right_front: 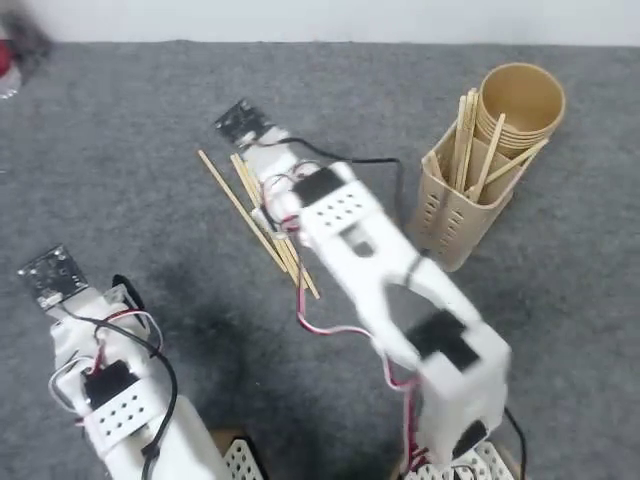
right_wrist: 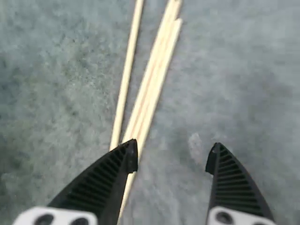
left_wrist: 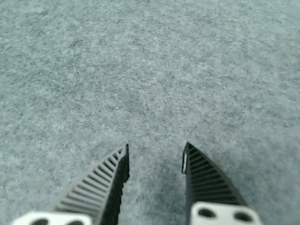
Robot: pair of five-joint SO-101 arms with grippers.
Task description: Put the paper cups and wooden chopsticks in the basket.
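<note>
Grey mat (right_front: 120, 120) covers the table. The basket (right_front: 450, 215), tan with slotted walls, stands on the mat at the far right side in the high view. A nested stack of paper cups (right_front: 522, 100) sits in it, rising above its rim. Several upright chopsticks (right_front: 468, 130) lean in the basket just beside the cups, on the side toward the arms. The loose chopsticks (right_front: 235, 200) lie flat on the mat, well apart from the basket, in a slanted group partly covered by the right arm. In the right wrist view they show as one single stick and, close beside it, a tight bundle (right_wrist: 154, 79), all roughly parallel. The right gripper (right_wrist: 173, 152) hangs over this group with its jaws spread and nothing between them. One jaw tip overlaps the near end of the bundle, and the other is over bare mat. Contact between that tip and the sticks cannot be judged. The left gripper (left_wrist: 156, 152) is also released, jaws parted over bare mat, holding nothing. In the high view the left arm sits at the near left of the table, well apart from both the loose chopsticks and the basket.
</note>
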